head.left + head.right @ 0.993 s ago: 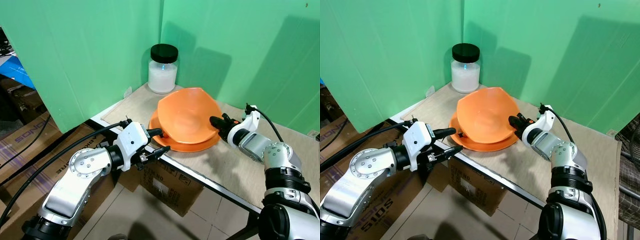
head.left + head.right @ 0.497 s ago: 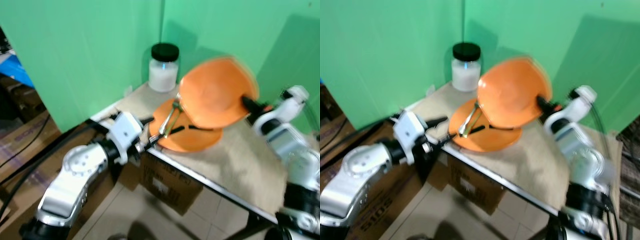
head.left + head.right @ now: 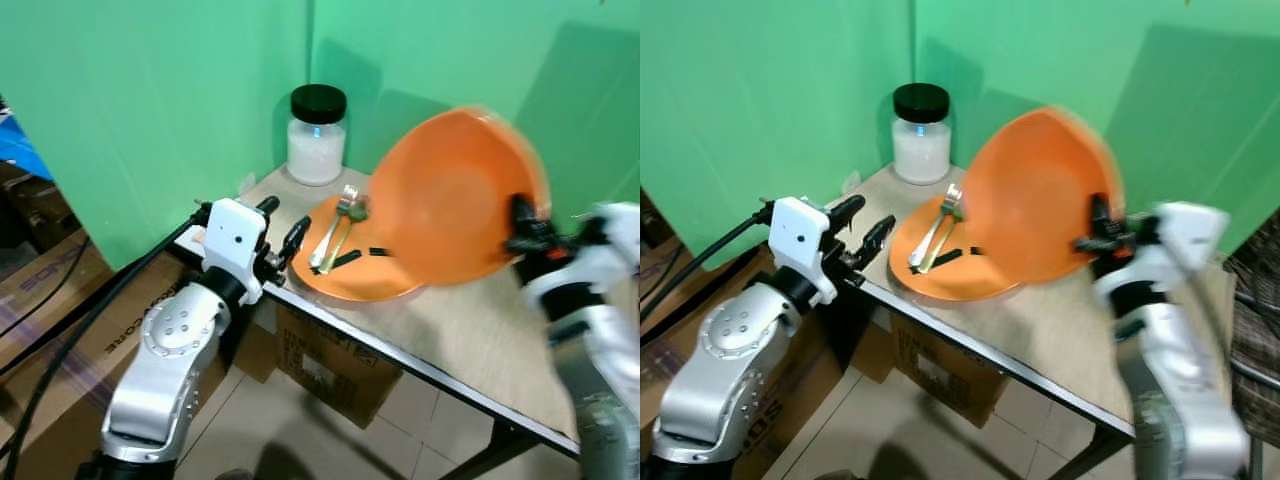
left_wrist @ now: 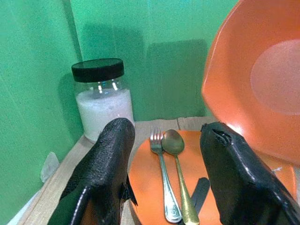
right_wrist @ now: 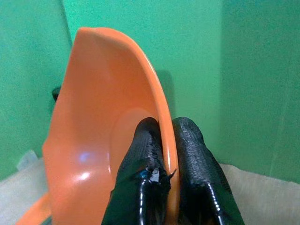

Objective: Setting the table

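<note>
The right gripper (image 5: 161,154) has its two black fingers pinched on the rim of the orange bowl (image 3: 455,195), holding it tipped on edge above the table (image 3: 470,330), hollow facing the left arm. It looks light and stiff, probably plastic (smooth, so a rim pinch may slip).

Just ahead of the left gripper (image 4: 166,154), fingers spread and empty, an orange plate (image 4: 150,180) carries a fork (image 4: 161,173) and spoon (image 4: 178,173) side by side, heads pointing away toward the jar (image 4: 101,96); take them mid-handle.

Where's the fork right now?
The fork lies on the orange plate beside the spoon, in front of the jar and just ahead of the open left gripper.
</note>
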Robot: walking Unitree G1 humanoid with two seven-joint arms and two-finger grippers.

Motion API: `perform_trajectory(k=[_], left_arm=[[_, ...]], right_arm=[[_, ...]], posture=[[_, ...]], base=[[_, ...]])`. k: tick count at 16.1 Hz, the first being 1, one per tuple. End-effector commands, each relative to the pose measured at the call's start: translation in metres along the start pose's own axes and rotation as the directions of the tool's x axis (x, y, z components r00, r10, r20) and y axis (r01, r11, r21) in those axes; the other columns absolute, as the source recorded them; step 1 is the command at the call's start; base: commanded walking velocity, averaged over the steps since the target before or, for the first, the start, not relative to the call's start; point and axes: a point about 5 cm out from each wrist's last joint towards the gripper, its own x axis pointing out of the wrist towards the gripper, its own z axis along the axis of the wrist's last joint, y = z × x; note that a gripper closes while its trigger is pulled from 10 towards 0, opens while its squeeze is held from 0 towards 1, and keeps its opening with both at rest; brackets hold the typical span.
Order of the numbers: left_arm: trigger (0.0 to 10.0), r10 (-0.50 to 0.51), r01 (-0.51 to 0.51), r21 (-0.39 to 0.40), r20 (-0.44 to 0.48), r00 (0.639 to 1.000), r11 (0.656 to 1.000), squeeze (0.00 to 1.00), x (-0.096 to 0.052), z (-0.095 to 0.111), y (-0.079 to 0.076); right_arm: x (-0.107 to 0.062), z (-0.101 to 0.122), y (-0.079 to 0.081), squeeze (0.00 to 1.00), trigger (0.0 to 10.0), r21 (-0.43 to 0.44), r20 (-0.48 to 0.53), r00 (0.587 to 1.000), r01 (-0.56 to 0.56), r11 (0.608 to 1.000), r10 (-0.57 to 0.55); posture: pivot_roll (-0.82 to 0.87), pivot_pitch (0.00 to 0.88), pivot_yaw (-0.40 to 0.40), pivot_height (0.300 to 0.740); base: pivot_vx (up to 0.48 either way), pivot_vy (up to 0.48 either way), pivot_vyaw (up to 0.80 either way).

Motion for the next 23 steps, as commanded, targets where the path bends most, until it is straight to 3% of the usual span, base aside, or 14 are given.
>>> perform_trajectory(k=[1,4,5,7,12,14,15,16,20,22,23], left_arm=[[10.0,0.026,-0.026,0.002,-0.011,1.0,1.0,0.0,-0.002,0.0,0.002],[10.0,0.067,-0.067,-0.007,-0.031,0.997,0.998,0.0,-0.007,-0.001,0.005],[10.0,0.076,-0.077,-0.015,-0.036,0.996,0.997,0.0,-0.007,-0.001,0.006],[10.0,0.075,-0.074,0.033,-0.042,0.996,0.997,0.0,-0.001,0.0,0.008],[10.0,0.065,-0.063,0.032,-0.065,0.996,0.997,0.0,-0.004,0.002,0.01],[10.0,0.09,-0.094,-0.042,-0.094,0.991,0.995,0.0,-0.006,0.002,0.012],[10.0,0.106,-0.109,-0.041,-0.071,0.992,0.993,0.0,-0.006,0.005,0.013],[10.0,0.083,-0.081,0.082,-0.026,0.996,0.993,0.0,-0.004,0.009,0.011],[10.0,0.125,-0.132,-0.041,-0.146,0.981,0.99,0.0,-0.01,-0.004,0.011],[10.0,0.132,-0.142,-0.032,-0.211,0.969,0.989,0.0,-0.012,-0.012,0.011],[10.0,0.108,-0.106,0.022,-0.16,0.981,0.994,0.0,-0.011,-0.009,0.009]], right_arm=[[-0.003,0.01,0.004,0.0,10.0,-0.064,0.061,0.998,0.007,0.998,-0.003],[-0.007,0.005,0.008,0.0,10.0,-0.108,0.081,0.996,0.049,0.993,-0.041],[-0.007,0.004,0.009,0.0,10.0,-0.166,0.089,0.995,0.055,0.985,-0.04],[-0.005,0.005,0.011,0.0,10.0,-0.199,0.098,0.995,0.048,0.979,-0.029],[-0.002,-0.005,0.017,0.0,10.0,-0.129,0.078,0.996,0.058,0.99,-0.048],[0.001,-0.008,0.021,0.0,10.0,-0.167,0.071,0.997,0.05,0.985,-0.039],[0.001,-0.007,0.023,0.0,10.0,-0.195,0.072,0.997,0.03,0.98,-0.016],[0.0,-0.008,0.02,0.0,10.0,-0.201,0.071,0.997,0.041,0.979,-0.027],[0.0,-0.008,0.014,0.0,10.0,-0.158,0.051,0.997,0.06,0.986,-0.053],[-0.001,-0.009,0.014,0.0,10.0,-0.181,0.043,0.998,0.056,0.982,-0.049],[-0.001,-0.009,0.013,0.0,10.0,-0.167,0.039,0.998,0.061,0.984,-0.055]], posture=[[0.03,0.0,-0.047,0.74],[0.04,0.0,-0.057,0.74],[0.04,0.0,-0.056,0.74],[0.05,0.0,-0.051,0.74],[0.09,0.0,-0.061,0.74],[0.1,0.0,-0.065,0.74],[0.09,0.0,-0.063,0.74],[0.09,0.0,-0.065,0.74],[0.08,0.0,-0.067,0.74],[0.08,0.0,-0.067,0.74],[0.08,0.0,-0.066,0.74]], base=[[0.0,0.0,-0.73],[0.0,0.0,-0.8],[0.0,0.0,-0.8],[0.0,0.0,-0.8],[0.0,0.0,-0.8],[0.0,0.0,-0.8],[0.0,0.0,-0.8],[0.0,0.0,-0.8],[0.0,0.0,-0.8],[0.0,0.0,-0.8],[0.0,0.0,-0.8]])
